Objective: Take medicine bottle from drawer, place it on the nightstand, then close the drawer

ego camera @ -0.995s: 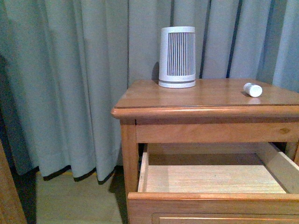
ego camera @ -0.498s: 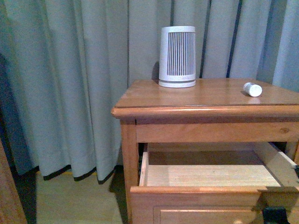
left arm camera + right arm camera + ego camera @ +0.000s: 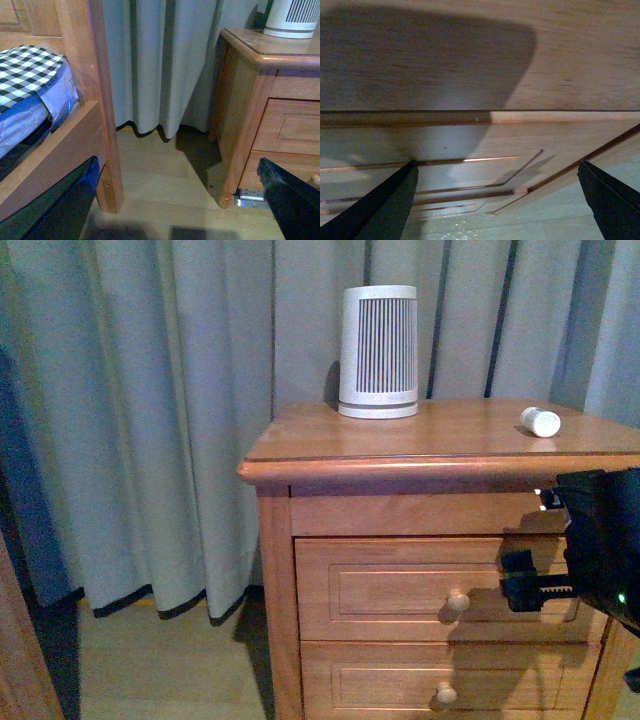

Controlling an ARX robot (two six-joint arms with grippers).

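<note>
The drawer (image 3: 440, 588) sat flush in the nightstand (image 3: 400, 445), directly ahead of the right gripper (image 3: 535, 585), whose fingers were spread and empty. The medicine bottle (image 3: 541, 421) lay on its side above that gripper; the left gripper (image 3: 292, 200), also spread, was farther away.

I see the nightstand (image 3: 400, 445) standing on pale wood floor (image 3: 165, 170). On its top, a ribbed white device (image 3: 378, 352) stands upright at the back, and the medicine bottle (image 3: 541, 421) lies on its side, well apart

drawer (image 3: 445, 590) now pushed shut, right gripper (image 3: 530, 585) now at its front
</note>
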